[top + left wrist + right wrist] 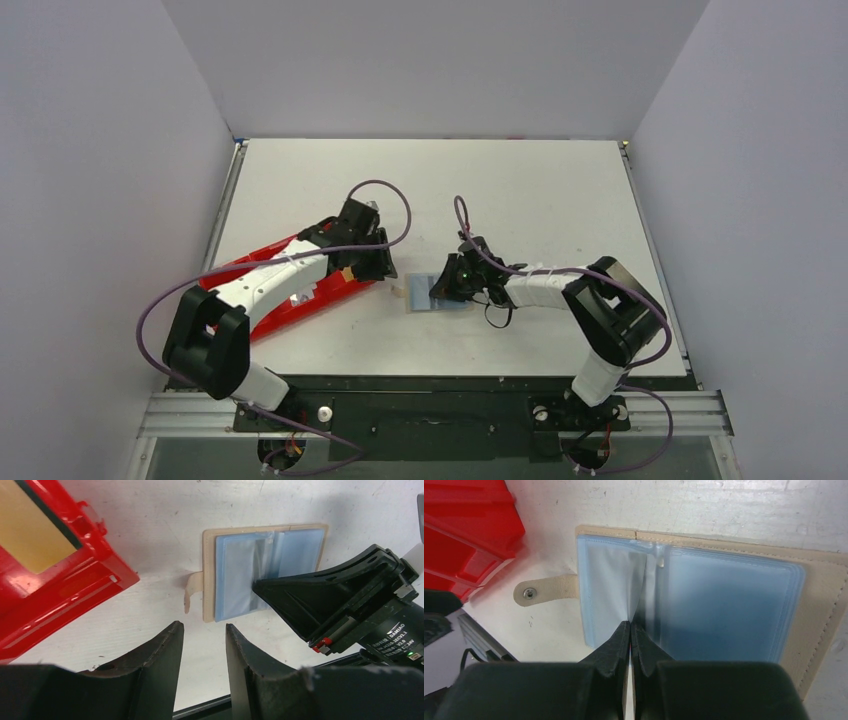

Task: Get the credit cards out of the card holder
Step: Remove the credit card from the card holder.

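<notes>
The card holder [240, 570] lies spread open and flat on the white table [520, 190]. Its beige cover faces down and its stack of pale blue translucent sleeves [724, 605] faces up. No card can be made out inside those pockets (they are cloudy). A beige snap tab [541, 591] sticks out from the holder's edge on the side toward the red tray [100, 575]. At the holder's central fold stands the right gripper [630, 627]. Its two black fingers are pressed tight together with no gap, and one lifted plastic sleeve [611, 590] rises off the stack into the pinch at their tips. Just off the holder's tab side, between holder and tray, hovers the left gripper [202, 627]. Its fingers stand partly apart, with nothing between them and touching nothing. Farther from the holder on that same side sits the red tray, close to the tab but not touching it. A tan-gold card [37, 532] rests flat in one of the tray's compartments. Which compartment it is cannot be told from the wrist view, and in the overhead view the left arm covers it.
</notes>
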Action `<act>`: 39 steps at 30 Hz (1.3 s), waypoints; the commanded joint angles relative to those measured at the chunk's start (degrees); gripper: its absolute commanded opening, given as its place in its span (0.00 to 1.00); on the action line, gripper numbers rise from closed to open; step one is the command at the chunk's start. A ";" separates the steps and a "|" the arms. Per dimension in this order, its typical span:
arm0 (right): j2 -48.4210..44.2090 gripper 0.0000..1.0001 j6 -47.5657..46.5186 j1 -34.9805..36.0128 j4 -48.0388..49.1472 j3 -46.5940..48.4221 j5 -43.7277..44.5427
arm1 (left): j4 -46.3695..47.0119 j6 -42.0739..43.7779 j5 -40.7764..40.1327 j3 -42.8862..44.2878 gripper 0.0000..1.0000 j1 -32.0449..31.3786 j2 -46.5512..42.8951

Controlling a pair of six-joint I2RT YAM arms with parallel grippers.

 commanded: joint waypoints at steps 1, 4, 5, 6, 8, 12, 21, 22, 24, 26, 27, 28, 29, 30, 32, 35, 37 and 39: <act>-2.91 0.00 3.35 -1.55 8.35 -2.13 -4.26 | 4.29 -1.48 0.42 0.58 0.32 -2.18 2.18; -3.32 0.00 4.84 -2.46 11.19 -3.98 -5.65 | 5.04 -1.90 0.27 0.73 0.30 -3.44 4.22; -3.39 0.00 5.47 -2.85 12.34 -4.34 -6.22 | 5.12 -1.94 0.18 0.81 0.28 -3.69 4.59; -3.47 0.00 5.72 -3.06 12.84 -4.94 -6.68 | 5.36 -2.08 0.11 0.84 0.27 -4.15 5.31; -3.74 0.00 6.37 -3.51 14.60 -5.76 -7.12 | 5.68 -2.29 0.00 1.11 0.25 -4.73 6.39; -4.11 0.00 7.53 -4.31 16.57 -7.13 -8.00 | 6.15 -2.58 -0.30 1.40 0.21 -5.39 8.24; -4.38 0.00 8.20 -5.02 17.77 -8.19 -8.70 | 7.14 -2.73 -0.43 2.14 0.14 -6.60 11.85; -4.34 0.00 8.22 -5.09 17.85 -8.20 -8.70 | 7.34 -2.87 -0.39 2.33 0.12 -6.68 12.53; -4.37 0.00 8.26 -5.09 17.98 -8.36 -8.79 | 7.83 -3.13 -0.23 2.53 0.11 -7.02 13.35; -4.33 0.00 8.25 -5.12 18.05 -8.39 -8.95 | 8.77 -3.47 0.16 2.47 0.11 -7.29 13.78; -4.33 0.00 8.26 -5.12 18.07 -8.39 -9.03 | 9.08 -3.59 0.27 2.55 0.10 -7.47 14.17; -4.42 0.00 8.20 -5.16 18.09 -8.48 -9.05 | 9.16 -3.62 0.47 2.83 0.10 -7.56 14.36; -4.42 0.00 8.18 -5.23 18.04 -8.59 -8.99 | 9.23 -3.71 0.52 3.25 0.10 -7.80 14.78; -4.42 0.00 8.13 -5.28 18.02 -8.62 -8.99 | 9.32 -3.73 0.60 3.42 0.10 -7.90 15.01; -4.58 0.00 8.10 -5.24 17.86 -8.65 -8.91 | 9.74 -3.82 0.83 3.81 0.09 -8.22 15.38; -4.88 0.00 7.72 -5.23 17.43 -8.65 -8.56 | 10.00 -4.00 1.06 4.63 0.08 -8.70 15.90; -5.17 0.00 7.53 -5.27 17.05 -8.56 -8.36 | 10.15 -4.00 1.20 4.93 0.08 -8.92 16.18; -5.22 0.00 7.23 -5.29 16.71 -8.38 -8.33 | 10.37 -4.15 1.54 5.18 0.08 -9.15 16.50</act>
